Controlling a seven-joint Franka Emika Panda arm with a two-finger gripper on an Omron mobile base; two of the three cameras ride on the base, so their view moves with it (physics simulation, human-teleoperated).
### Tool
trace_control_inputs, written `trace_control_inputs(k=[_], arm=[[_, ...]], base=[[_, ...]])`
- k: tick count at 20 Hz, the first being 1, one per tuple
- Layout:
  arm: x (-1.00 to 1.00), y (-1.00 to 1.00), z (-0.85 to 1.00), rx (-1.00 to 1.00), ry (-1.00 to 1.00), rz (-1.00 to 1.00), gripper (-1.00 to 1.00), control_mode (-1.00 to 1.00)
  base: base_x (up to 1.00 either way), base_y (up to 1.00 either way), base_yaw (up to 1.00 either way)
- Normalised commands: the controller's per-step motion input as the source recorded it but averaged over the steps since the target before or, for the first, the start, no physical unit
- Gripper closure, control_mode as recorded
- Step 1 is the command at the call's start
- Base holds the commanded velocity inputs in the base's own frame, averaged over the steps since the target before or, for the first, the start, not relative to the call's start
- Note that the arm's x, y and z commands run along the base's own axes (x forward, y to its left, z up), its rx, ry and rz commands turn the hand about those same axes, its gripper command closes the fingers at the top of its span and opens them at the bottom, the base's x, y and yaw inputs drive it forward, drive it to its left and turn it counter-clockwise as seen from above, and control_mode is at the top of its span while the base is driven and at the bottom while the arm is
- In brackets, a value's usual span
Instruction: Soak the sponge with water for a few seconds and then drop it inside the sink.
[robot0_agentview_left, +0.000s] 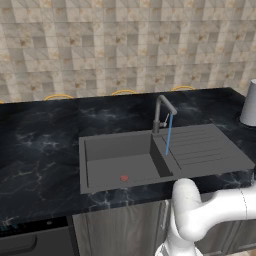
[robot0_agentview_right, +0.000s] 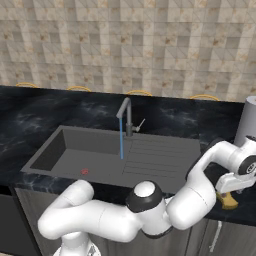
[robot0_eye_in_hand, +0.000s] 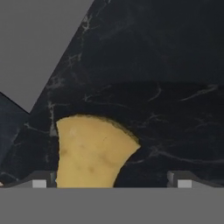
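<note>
- So the sponge (robot0_eye_in_hand: 89, 151) isn't anywhere near the basin right now. It sits on the black marbled countertop (robot0_agentview_right: 30, 107), off to the right of the sink (robot0_agentview_right: 165, 160), just past the ribbed drainboard end and near the front edge of the counter.
- The gripper (robot0_agentview_right: 231, 192) hangs right over it. In the right base view you can just catch a yellow corner poking out under the hand.
- The fingers stand wide apart with nothing between them yet. In the hand view one fingertip (robot0_eye_in_hand: 39, 180) sits at the sponge's left edge and the other is way off to the right over bare counter.
- That's the bit that matters, I think: the sponge is off-centre in the gap, pushed toward the left finger, so the closing line isn't centred on it. I'd guess the hand wants a small nudge toward that side before dropping and closing.
- In the hand view the sponge's longer side seems to run up and away from the fingers, roughly across the closing direction, so they'd pinch the narrower width. It looks curved or wedge-ish from here, so I can't be totally sure.
- The water (robot0_agentview_right: 121, 137) is on, a thin blue stream from the faucet (robot0_agentview_right: 126, 114) landing about where basin meets drainboard, well to the left of the sponge.
- There's a small red spot (robot0_agentview_right: 84, 171) on the basin floor.
</note>
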Motion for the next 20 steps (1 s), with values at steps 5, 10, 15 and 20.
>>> trace_control_inputs(k=[5, 10, 15, 20], arm=[[-0.11, 0.01, -0.01, 0.0, 0.0, 0.01, -1.0, -1.0], [-0.04, 0.08, -0.03, 0.0, 0.0, -0.04, -1.0, -1.0], [0.0, 0.18, 0.0, 0.0, 0.0, -0.1, -1.0, -1.0], [0.0, 0.21, 0.0, 0.0, 0.0, -0.09, -1.0, -1.0]], base=[[0.0, 0.0, 0.0], [0.0, 0.0, 0.0], [0.0, 0.0, 0.0], [0.0, 0.0, 0.0]])
